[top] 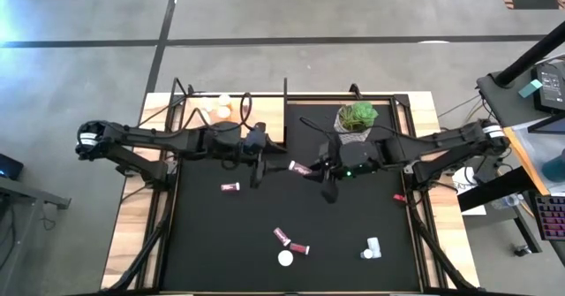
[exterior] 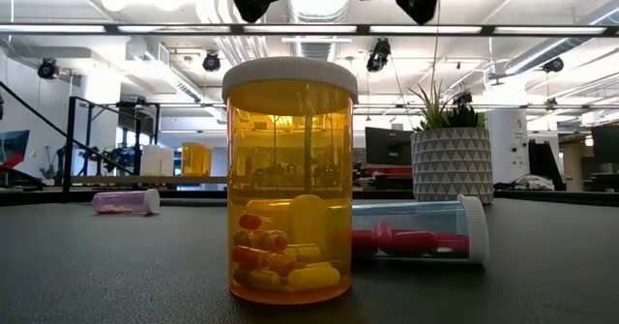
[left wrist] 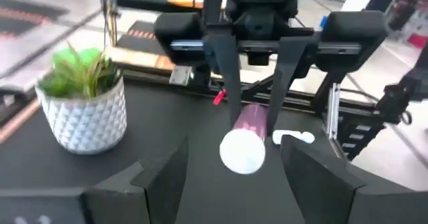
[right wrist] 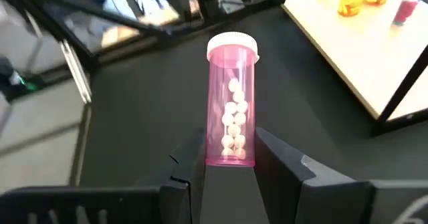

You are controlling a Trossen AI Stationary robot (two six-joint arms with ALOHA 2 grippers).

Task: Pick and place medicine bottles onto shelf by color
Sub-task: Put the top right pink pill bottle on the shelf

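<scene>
The right hand (right wrist: 227,160) pinches a pink bottle (right wrist: 231,103) in the air; the left hand (left wrist: 227,177) waits spread nearby; a few bottles sit on the shelf (top: 199,110); many bottles (top: 291,243) remain on the surface (top: 212,234).

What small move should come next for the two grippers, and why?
Probably the left gripper should advance and close on the capped end: the right gripper holds the pink bottle by its base in the air, cap pointing between the left's open fingers, as for a handover.
</scene>
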